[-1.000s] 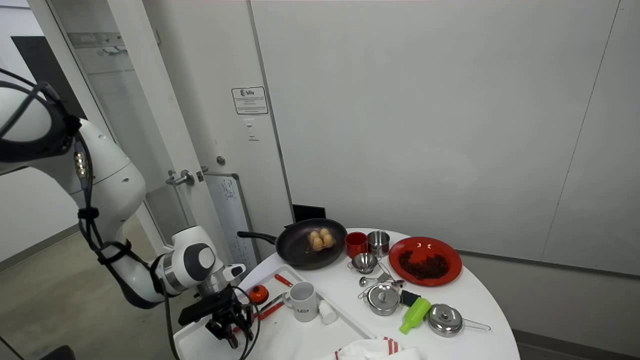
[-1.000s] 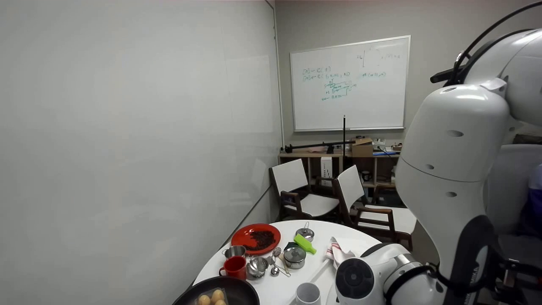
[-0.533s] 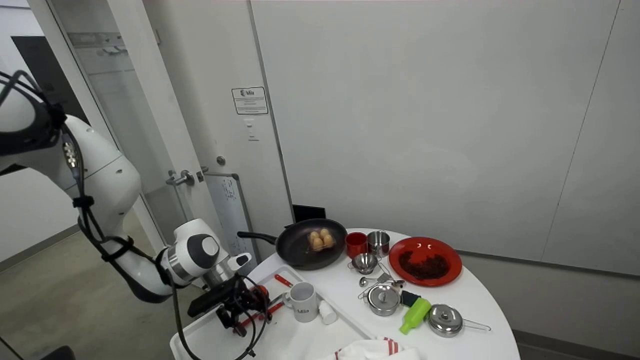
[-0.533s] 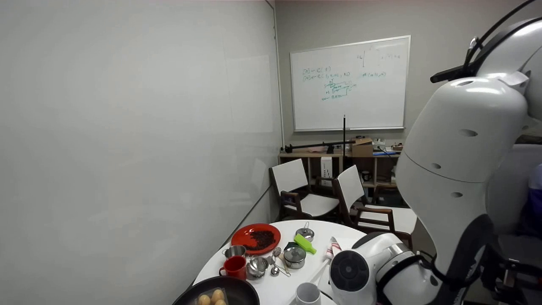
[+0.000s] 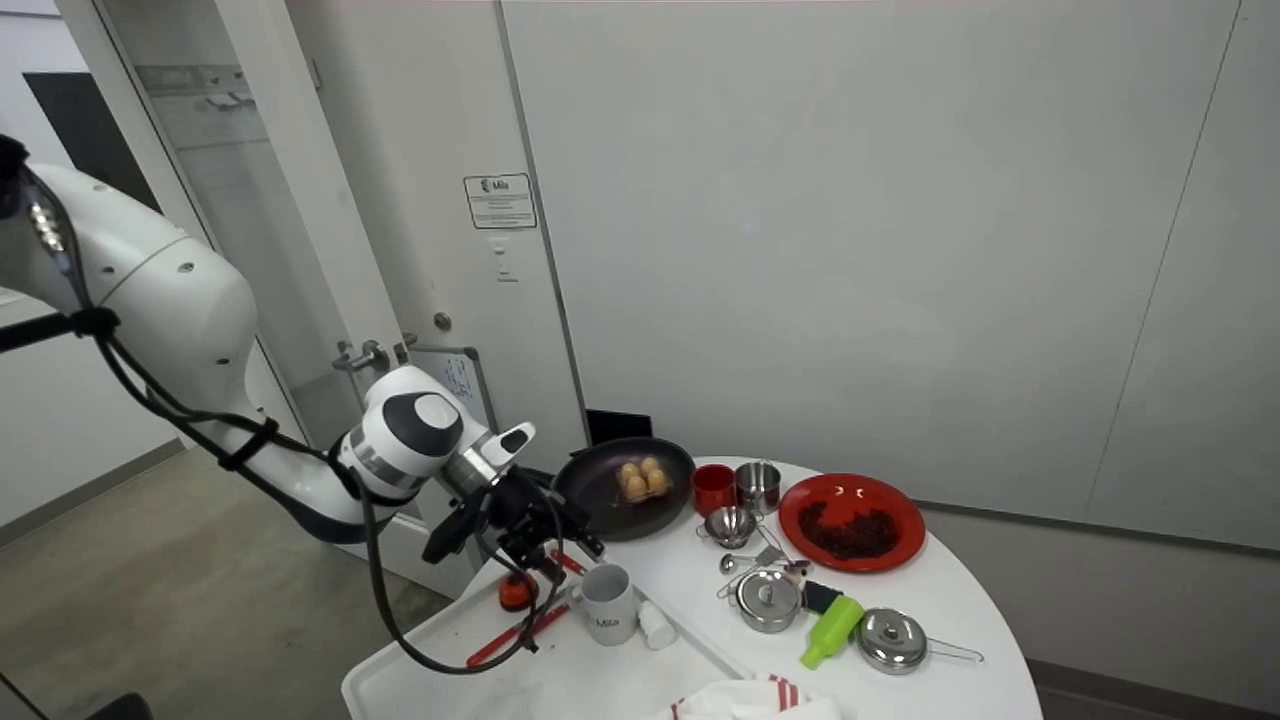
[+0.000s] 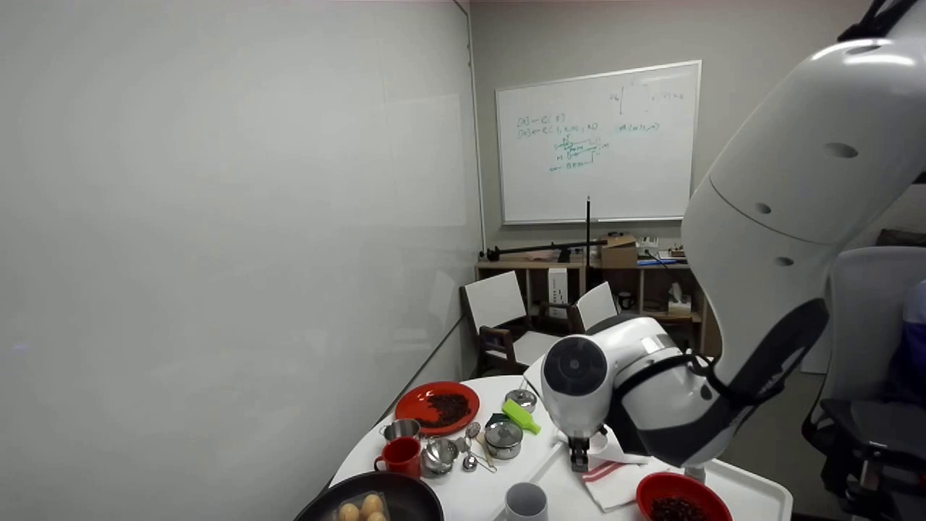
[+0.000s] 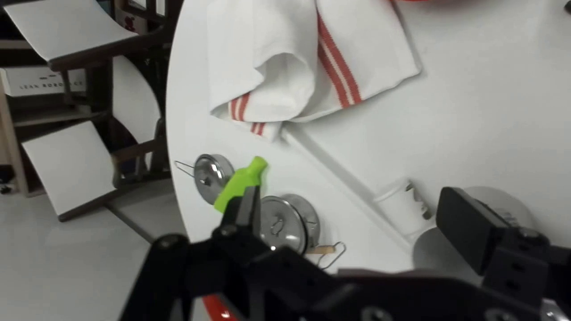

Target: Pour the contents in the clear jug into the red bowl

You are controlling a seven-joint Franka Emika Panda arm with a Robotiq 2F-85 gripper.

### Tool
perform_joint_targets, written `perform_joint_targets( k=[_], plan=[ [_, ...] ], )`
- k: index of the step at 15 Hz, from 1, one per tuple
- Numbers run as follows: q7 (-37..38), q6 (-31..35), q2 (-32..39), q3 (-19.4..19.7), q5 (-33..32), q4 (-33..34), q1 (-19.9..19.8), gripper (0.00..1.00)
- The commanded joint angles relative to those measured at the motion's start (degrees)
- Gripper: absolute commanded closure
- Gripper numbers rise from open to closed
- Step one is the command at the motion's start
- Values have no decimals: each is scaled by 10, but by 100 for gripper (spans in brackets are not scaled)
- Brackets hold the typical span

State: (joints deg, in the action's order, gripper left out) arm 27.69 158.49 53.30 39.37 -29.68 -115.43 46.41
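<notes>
where bare, red bowl (image 5: 870,494) glossy

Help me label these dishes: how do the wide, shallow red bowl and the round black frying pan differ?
The wide red bowl is bright and glossy; the black frying pan is dark and looks duller.
The bowl holds loose dark pieces; the pan holds tan eggs.
Both are round and open-topped.
</notes>
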Motion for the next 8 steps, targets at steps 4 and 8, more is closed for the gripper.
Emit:
perform_joint_targets(
  k=[4, 8],
  plan=[
    [51, -37, -111, 52, 66, -76, 8, 0],
    [58, -29, -102, 57, 58, -64, -2, 0]
  ],
)
